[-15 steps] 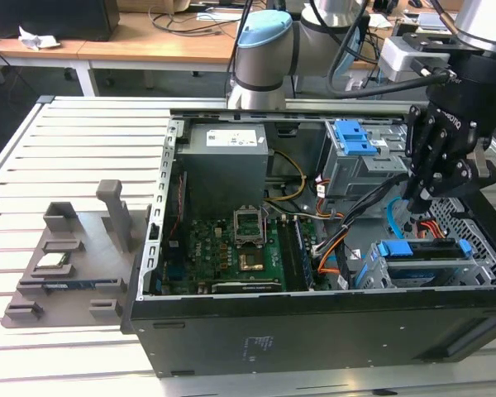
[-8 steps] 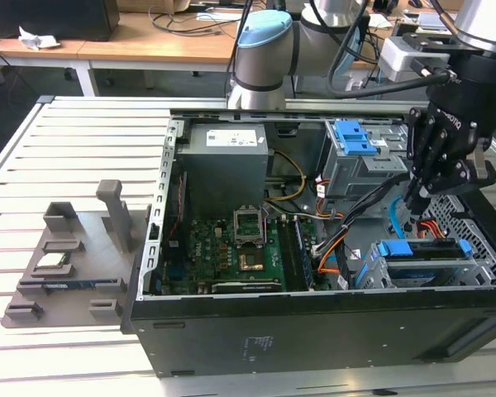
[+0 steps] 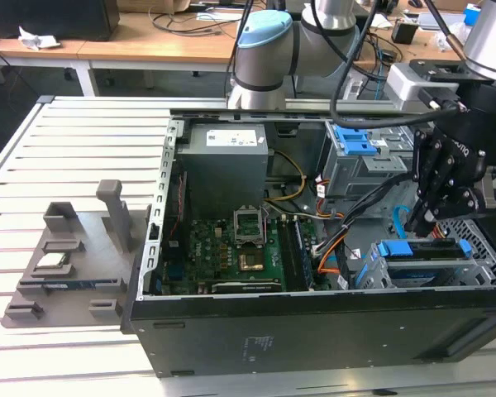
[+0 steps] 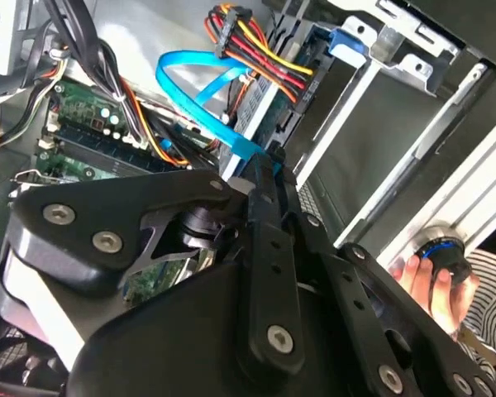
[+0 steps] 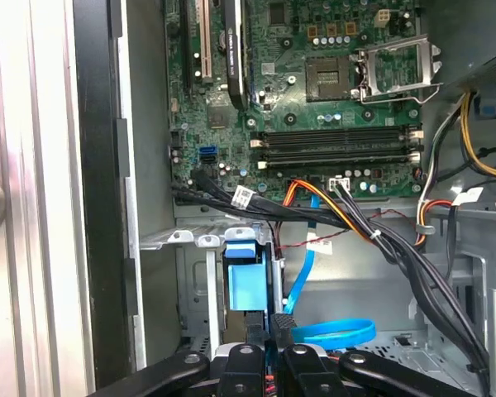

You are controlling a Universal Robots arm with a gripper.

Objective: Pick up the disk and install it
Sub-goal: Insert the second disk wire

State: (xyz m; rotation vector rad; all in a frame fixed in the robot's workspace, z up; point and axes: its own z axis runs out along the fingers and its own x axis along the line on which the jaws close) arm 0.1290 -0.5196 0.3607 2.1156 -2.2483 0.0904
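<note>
The disk (image 3: 426,248) sits edge-up in the drive cage at the front corner of the open computer case, on the exterior view's right. Its blue bracket (image 5: 250,285) shows in the first wrist view, and its thin edge (image 4: 269,99) runs away from the fingers in the second wrist view. My gripper (image 3: 413,222) hangs straight over it, tips at its upper edge. In both wrist views the two fingers lie pressed together, with my gripper (image 5: 269,331) (image 4: 260,169) right against the disk's near end. I cannot tell whether they pinch any part of the bracket.
A bundle of black and orange cables (image 5: 355,231) and a blue flat cable (image 5: 331,332) cross beside the cage. The motherboard (image 3: 231,248) and power supply (image 3: 227,157) fill the case's left half. A grey fixture (image 3: 66,256) lies outside, left. A person's hand (image 4: 422,277) rests by the case.
</note>
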